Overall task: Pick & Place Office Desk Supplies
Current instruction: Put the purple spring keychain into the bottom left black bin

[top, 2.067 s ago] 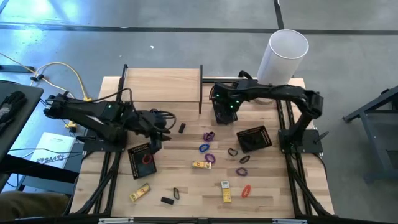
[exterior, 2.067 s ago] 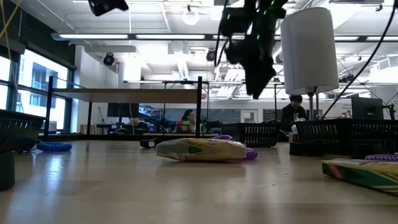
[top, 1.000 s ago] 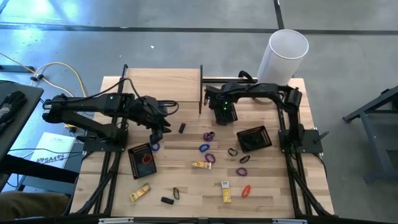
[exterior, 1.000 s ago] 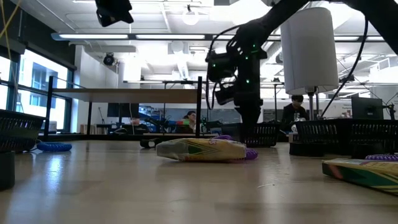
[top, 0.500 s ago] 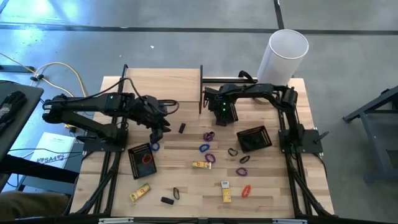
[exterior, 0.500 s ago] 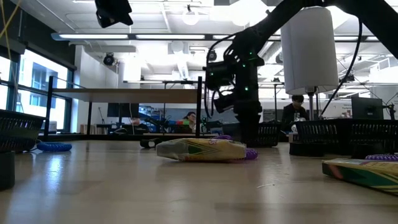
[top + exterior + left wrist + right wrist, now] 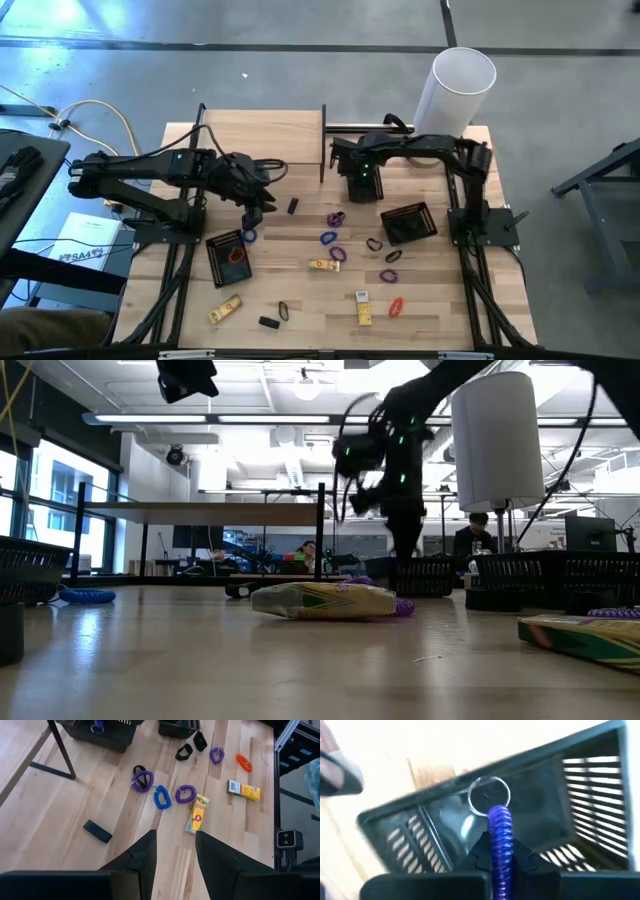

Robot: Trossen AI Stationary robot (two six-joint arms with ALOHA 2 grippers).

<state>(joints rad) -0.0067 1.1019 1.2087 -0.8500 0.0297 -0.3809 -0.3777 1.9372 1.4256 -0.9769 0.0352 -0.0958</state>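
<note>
since the earlier frames the right gripper (image 7: pixel 500 857) has swung over a black mesh tray (image 7: pixel 590 785), fingers pinching a purple coil loop (image 7: pixel 500 832); early release risks snagging the rim. left gripper (image 7: pixel 175 850) fingers spread, hovering above the desk (image 7: pixel 60 805).

Bright overhead light, soft shadows; right wrist view motion-blurred, low view backlit w/ ceiling glare.

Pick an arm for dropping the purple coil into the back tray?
Right. The right gripper is shut on the purple coil directly over the back tray. The left gripper is open and empty, over bare wood near the black block.
</note>
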